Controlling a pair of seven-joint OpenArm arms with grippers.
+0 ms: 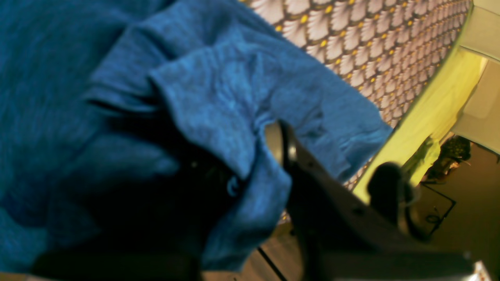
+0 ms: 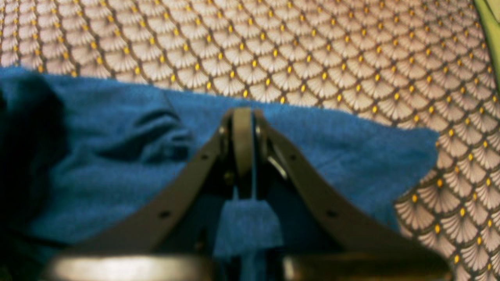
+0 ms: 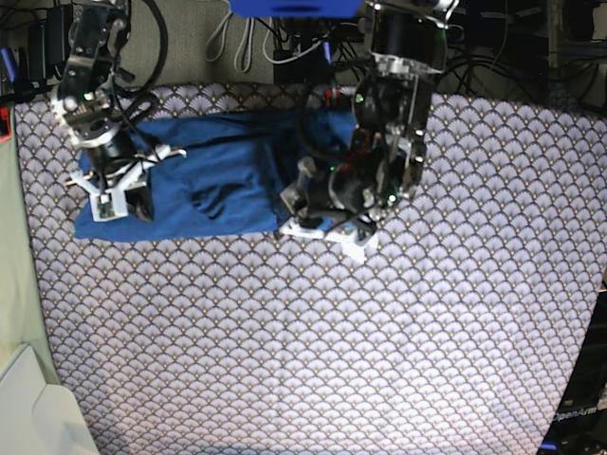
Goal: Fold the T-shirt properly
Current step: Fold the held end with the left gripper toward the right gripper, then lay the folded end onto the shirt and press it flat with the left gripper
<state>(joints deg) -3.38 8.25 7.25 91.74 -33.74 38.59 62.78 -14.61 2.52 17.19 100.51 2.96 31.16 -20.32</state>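
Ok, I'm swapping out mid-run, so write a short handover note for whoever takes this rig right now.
Left end effector: shut on a lifted bunch of the T-shirt.
Right end effector: shut on the shirt's edge, well above the patterned tablecloth.
Position: the shirt lies as a wide band at the far side of the table, between both arms.
Done: some of it looks gathered, still rumpled.
Left: finish the folds, smooth, release.

Place: a robot lab
Clues: two robot arms (image 3: 95, 104) over a patterned table cover (image 3: 313, 332); tangled black cables (image 3: 512, 57) behind
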